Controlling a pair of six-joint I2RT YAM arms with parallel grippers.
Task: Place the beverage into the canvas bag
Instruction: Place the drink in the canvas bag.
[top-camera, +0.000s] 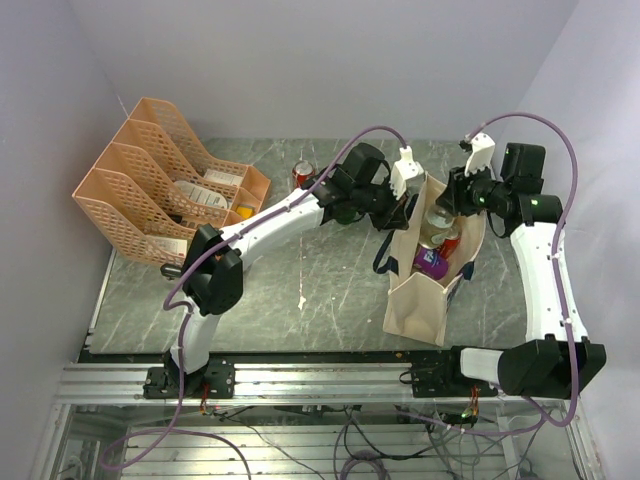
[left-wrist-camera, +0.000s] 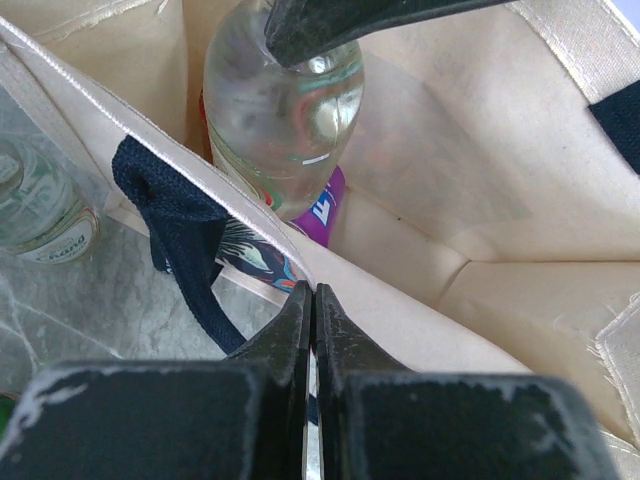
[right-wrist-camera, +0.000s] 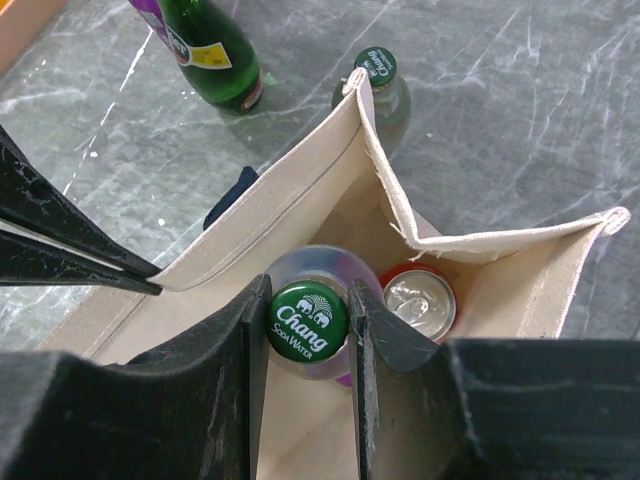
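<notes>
Canvas bag (top-camera: 420, 300) stands upright on the grey marbled surface (top-camera: 300, 290), right of centre, mouth open.

Left gripper (left-wrist-camera: 313, 300): jaws pressed together on the bag's near rim, cloth pinched between the fingertips. The navy handle (left-wrist-camera: 175, 220) hangs on the outside just beside the pinch.

Right gripper (right-wrist-camera: 307, 310): above the bag's mouth, jaws clamped on either side of the neck of a clear soda-water bottle (right-wrist-camera: 307, 320), just under its green cap. The bottle is upright and its body is inside the bag. Cannot tell whether its base sits on the bag floor.

Inside the bag, beside the held bottle:
- red can (right-wrist-camera: 420, 305), upright, silver top showing, touching or nearly touching the bottle
- purple-labelled item (top-camera: 431, 264) low against the bottle; its type is not clear

Outside the bag, on the surface:
- second clear bottle (right-wrist-camera: 380, 80) with a green cap, just beyond the bag's far corner
- green glass bottle (right-wrist-camera: 210, 55) with a yellow label, further off
- another red can (top-camera: 303, 173) near the back wall, well apart from the bag
- orange file trays (top-camera: 140, 190) at the far left, holding some small packets
</notes>
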